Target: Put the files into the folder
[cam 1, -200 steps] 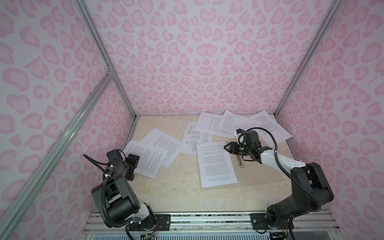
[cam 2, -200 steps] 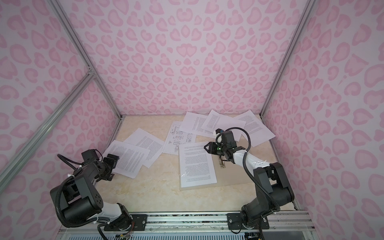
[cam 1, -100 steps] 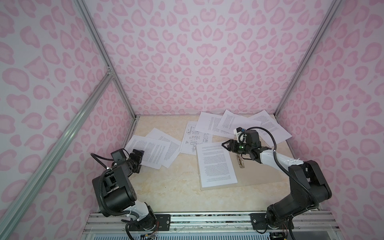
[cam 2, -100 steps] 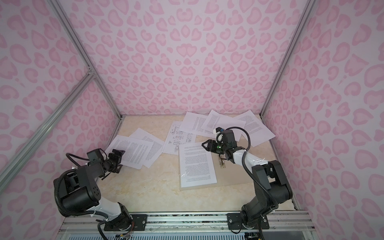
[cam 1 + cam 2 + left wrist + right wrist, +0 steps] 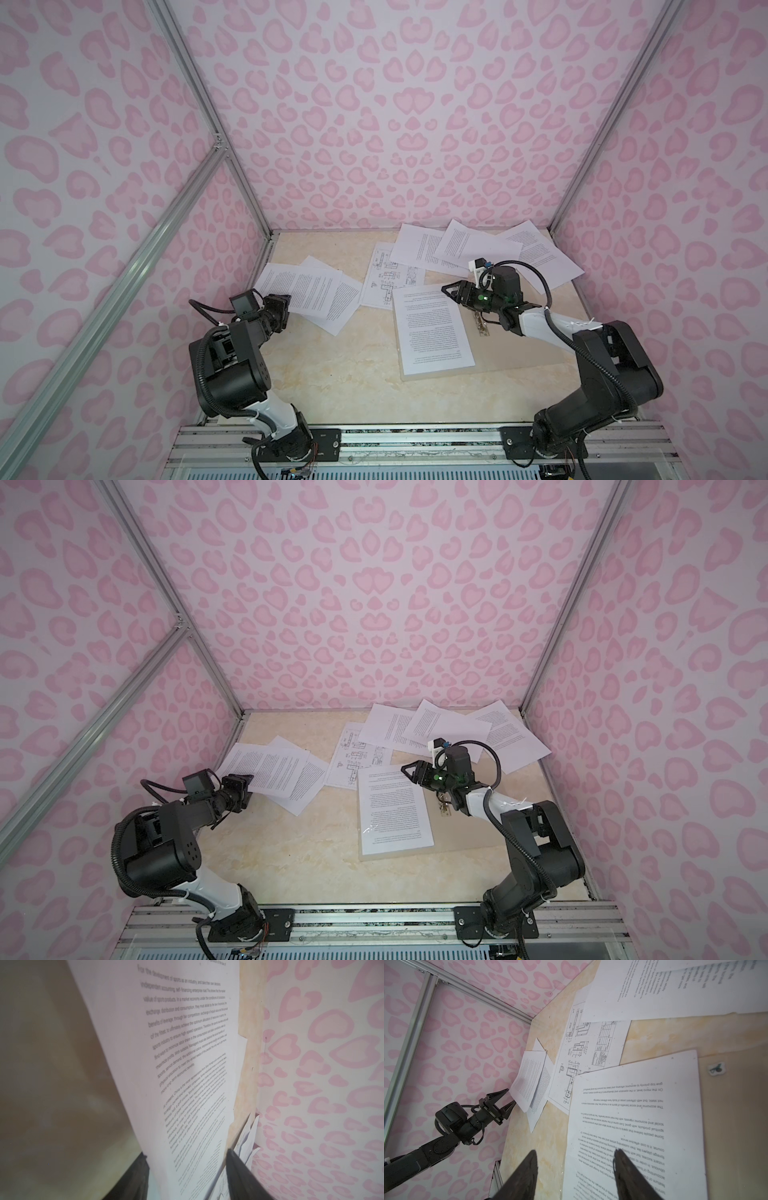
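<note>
Where left jaws gape, a sheet (image 5: 187,1068) (printed) lies.

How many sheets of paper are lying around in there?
7 sheets: two overlapping by the left hand, one central drawing sheet, one on the folder, three fanned at the back right. More may hide underneath.

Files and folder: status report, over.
Left gripper open astride a loose sheet's edge. Right gripper open above page on folder. Other files scattered. Nothing blocking.
</note>
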Robot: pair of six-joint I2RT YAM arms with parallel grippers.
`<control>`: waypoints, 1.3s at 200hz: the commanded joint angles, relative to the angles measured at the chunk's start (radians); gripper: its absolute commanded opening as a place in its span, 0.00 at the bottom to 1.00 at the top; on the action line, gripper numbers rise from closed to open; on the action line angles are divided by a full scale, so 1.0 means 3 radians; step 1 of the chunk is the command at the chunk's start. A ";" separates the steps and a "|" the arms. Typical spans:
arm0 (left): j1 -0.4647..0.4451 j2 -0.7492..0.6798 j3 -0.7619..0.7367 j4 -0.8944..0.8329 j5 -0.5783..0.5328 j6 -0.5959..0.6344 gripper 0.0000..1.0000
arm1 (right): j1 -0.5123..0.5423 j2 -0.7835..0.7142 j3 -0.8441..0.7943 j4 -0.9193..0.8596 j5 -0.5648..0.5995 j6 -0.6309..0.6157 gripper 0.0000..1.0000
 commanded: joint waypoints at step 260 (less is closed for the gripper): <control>-0.3096 0.0278 0.3497 -0.1753 0.1271 0.0958 0.04 | -0.0663 0.0154 0.0259 0.1782 -0.0387 0.0708 0.97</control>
